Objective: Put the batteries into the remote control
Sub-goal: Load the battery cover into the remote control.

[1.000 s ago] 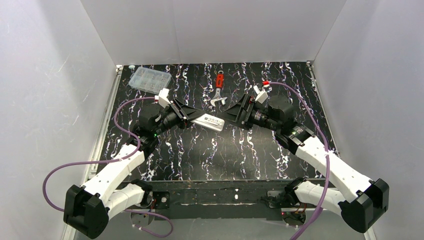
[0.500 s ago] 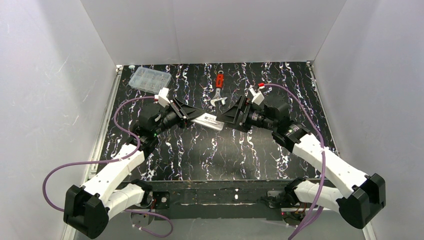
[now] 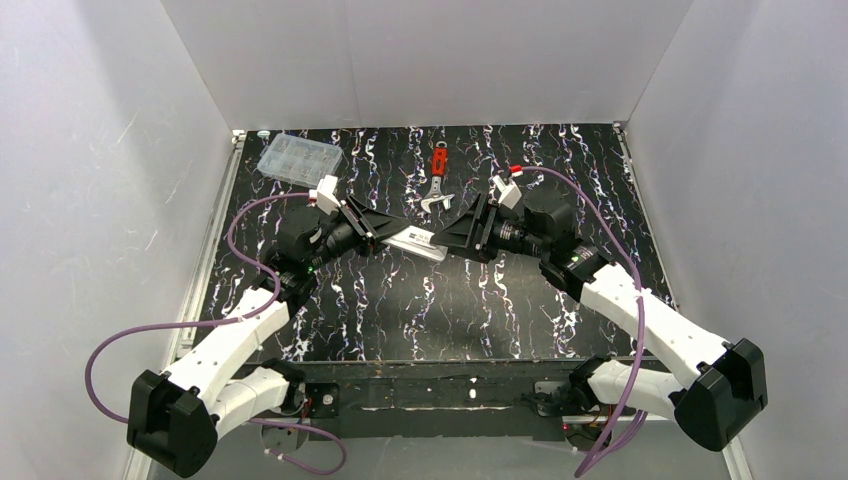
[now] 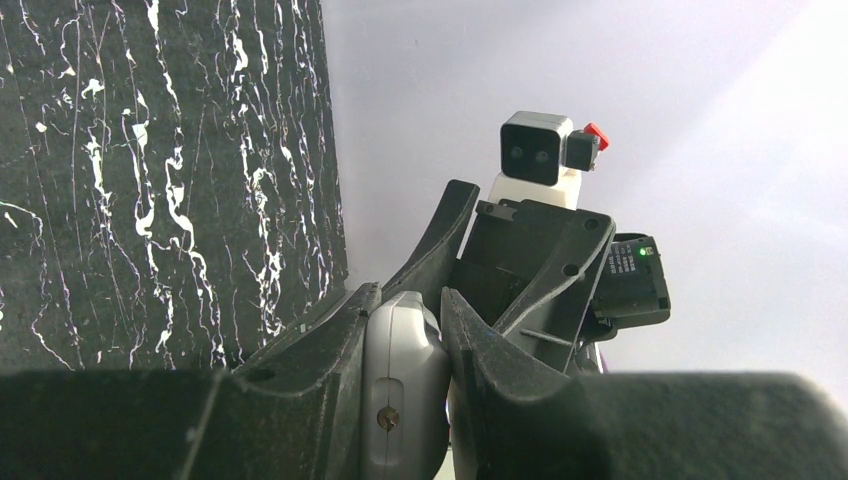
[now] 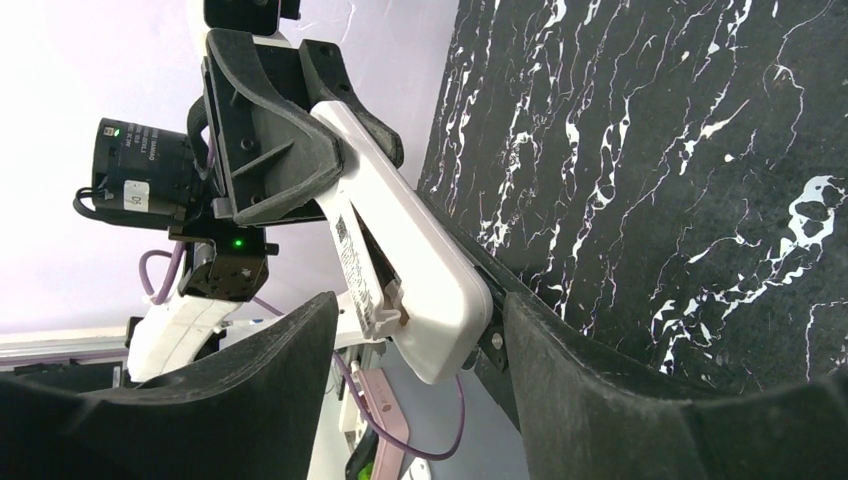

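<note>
Remote control [image 3: 420,241] is held over the middle of the table [image 3: 400,310], its left end clamped in the left gripper [image 3: 392,235]. The right gripper [image 3: 447,240] is spread around the right end, not yet gripping. Light, stiff, slippery plastic is judged; the long edges are best pinched.

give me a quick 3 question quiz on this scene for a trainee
1. True or false: the left gripper is clamped on the remote control and holds it off the table.
2. Pick one. The jaws of the right gripper stand:
A. open, around the remote control's free end
B. shut and empty
C. out of every view
3. Which tool lies on the table beyond the two grippers?

Key:
1. True
2. A
3. The red-handled wrench
</note>
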`<act>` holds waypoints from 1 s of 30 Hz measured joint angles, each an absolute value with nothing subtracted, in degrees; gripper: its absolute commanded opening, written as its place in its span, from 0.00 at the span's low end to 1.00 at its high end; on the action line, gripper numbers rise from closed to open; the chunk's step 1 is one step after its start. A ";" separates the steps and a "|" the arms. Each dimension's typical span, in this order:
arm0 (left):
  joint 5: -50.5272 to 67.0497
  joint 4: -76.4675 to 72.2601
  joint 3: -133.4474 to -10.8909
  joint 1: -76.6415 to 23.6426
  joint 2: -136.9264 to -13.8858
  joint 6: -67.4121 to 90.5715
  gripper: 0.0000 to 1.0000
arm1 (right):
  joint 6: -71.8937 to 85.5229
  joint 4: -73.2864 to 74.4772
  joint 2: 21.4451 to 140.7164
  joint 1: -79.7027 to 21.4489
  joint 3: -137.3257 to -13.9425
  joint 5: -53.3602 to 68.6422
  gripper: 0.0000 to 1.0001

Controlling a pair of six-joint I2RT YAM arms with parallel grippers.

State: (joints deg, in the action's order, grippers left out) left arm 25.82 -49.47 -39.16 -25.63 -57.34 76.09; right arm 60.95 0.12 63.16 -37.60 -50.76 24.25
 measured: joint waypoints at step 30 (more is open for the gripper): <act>25.06 -49.34 -39.16 -25.61 -57.32 75.61 0.00 | 61.49 -1.06 65.69 -37.23 -50.83 26.33 0.53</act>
